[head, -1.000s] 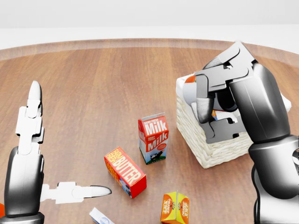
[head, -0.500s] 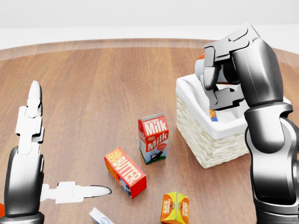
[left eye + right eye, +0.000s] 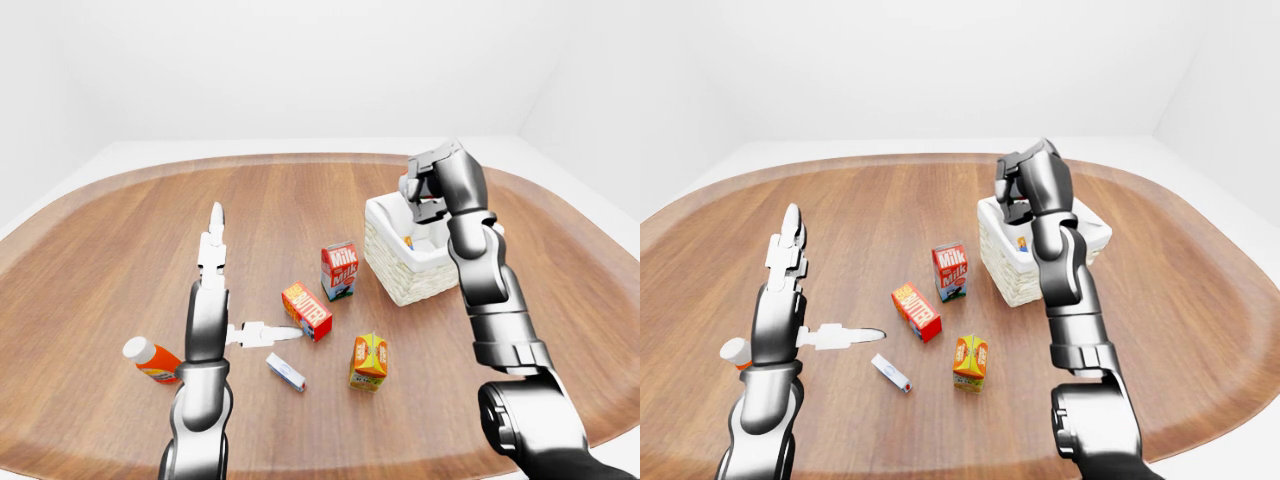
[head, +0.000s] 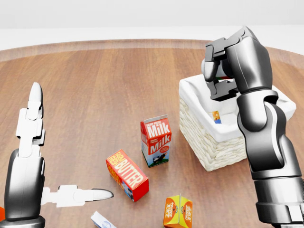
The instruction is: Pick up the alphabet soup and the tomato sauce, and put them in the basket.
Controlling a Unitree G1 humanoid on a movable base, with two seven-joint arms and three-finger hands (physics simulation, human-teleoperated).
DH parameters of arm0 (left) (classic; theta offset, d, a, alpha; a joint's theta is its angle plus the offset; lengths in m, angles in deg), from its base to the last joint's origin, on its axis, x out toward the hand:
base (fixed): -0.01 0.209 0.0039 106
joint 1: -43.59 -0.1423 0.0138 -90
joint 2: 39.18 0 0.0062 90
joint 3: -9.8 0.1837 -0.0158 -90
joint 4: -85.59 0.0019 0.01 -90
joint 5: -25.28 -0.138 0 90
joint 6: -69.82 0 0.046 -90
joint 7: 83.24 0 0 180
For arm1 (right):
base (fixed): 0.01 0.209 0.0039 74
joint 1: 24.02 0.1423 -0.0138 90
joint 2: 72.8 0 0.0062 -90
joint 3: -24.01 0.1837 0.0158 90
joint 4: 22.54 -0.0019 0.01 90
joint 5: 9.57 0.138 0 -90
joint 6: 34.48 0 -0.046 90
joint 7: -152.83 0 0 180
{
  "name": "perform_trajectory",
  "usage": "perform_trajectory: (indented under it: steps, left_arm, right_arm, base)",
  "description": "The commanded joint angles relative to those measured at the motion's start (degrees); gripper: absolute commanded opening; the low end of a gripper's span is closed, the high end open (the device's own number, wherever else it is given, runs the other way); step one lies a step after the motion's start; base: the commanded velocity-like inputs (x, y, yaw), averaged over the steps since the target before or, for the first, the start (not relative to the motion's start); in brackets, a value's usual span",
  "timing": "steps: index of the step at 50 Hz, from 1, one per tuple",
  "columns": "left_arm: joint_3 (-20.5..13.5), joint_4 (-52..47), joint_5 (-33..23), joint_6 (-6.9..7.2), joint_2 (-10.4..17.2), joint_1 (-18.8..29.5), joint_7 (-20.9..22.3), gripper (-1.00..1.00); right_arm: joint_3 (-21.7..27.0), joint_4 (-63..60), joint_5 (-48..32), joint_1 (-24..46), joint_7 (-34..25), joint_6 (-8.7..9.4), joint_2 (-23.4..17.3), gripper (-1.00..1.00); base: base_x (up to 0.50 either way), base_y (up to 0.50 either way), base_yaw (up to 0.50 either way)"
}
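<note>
Wooden worktop (image 4: 104,76) carrying a wicker basket (image 4: 213,147); right hand (image 4: 217,71), fingers curled on a can, above it. Left hand (image 4: 35,142) spread, left of basket.

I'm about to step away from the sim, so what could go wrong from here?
The right hand hovers over the basket; lifting out carelessly could catch its rim and shift it. The open left hand sits near the butter box and milk carton; a sweep could topple them.
</note>
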Motion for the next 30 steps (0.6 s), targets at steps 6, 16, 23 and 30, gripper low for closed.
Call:
perform_trajectory:
  steps: [6, 16, 23, 30]
  left_arm:
    - [-0.1, 0.1, -0.1, 0.00, 0.0, 0.0, -0.1, 1.00]
    - [-0.1, -0.6, 0.1, 0.00, -0.1, -0.2, 0.1, 1.00]
    - [-0.3, -0.2, 0.1, 0.00, -0.1, 0.2, -0.1, 1.00]
    - [-0.2, -0.3, 0.2, 0.00, 0.0, 0.3, 0.0, 1.00]
  right_arm:
    - [-0.8, 18.0, -1.7, 7.5, 8.1, 0.00, -1.9, -1.00]
    - [-1.2, 26.6, -2.1, 11.7, 11.1, 0.00, -3.1, -1.00]
    - [-2.0, 39.0, -2.6, 17.3, 15.6, 0.00, -4.4, -1.00]
    - [-2.4, 43.4, -2.9, 19.1, 17.3, 0.00, -4.8, -1.00]
  base:
    - [0.00, 0.00, 0.00]
    - [0.00, 0.00, 0.00]
    - [0.00, 0.00, 0.00]
    - [0.00, 0.00, 0.00]
